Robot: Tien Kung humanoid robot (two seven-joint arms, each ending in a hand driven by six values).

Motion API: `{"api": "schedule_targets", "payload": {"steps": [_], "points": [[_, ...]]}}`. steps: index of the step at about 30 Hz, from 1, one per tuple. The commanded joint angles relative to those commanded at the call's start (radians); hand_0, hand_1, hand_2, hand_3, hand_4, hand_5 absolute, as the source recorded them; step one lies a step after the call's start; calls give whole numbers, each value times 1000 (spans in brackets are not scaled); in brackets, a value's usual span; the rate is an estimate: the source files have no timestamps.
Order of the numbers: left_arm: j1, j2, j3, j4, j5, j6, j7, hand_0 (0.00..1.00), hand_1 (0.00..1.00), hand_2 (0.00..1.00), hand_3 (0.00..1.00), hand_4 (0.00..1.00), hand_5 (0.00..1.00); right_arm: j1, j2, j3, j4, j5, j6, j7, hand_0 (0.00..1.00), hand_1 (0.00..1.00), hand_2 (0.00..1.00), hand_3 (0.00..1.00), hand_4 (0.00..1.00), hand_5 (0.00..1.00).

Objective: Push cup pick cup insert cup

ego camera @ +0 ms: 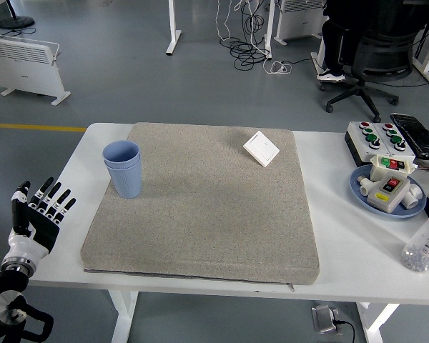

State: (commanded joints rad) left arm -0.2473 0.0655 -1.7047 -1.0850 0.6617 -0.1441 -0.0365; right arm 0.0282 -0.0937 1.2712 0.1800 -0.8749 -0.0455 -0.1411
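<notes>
The cups (123, 168) stand nested and upright on the mat (200, 207), far-left corner; the left hand (34, 218) hangs open at the table's (343, 264) left edge, holding nothing; best to pull clear without brushing the stack.

Pale blue nested cups (123, 168) sit on a speckled grey-beige mat (200, 204), which covers a plain white surface (343, 243). White square switch plate (261, 148) too. The left robot hand (34, 218) is black with white knuckles. Off right there's a blue plate (368, 199) and a white button box (375, 138) with red and green buttons.
</notes>
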Motion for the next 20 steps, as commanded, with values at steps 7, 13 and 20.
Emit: {"api": "schedule_targets", "payload": {"steps": [7,13,20], "points": [[0,0,-4,0,2,2,-2,826,847,929,874,575,998,0,0,-1,0,0,0,0,751,626,625,560,70,435],[2,-1,-6,2,2,4,-4,826,847,929,873,575,998,0,0,-2,0,1,0,-1,752,626,625,559,70,436],[3,0,-10,4,2,6,-6,826,848,930,874,575,998,-1,1,-2,0,-1,0,-2,751,626,624,561,70,438]]}}
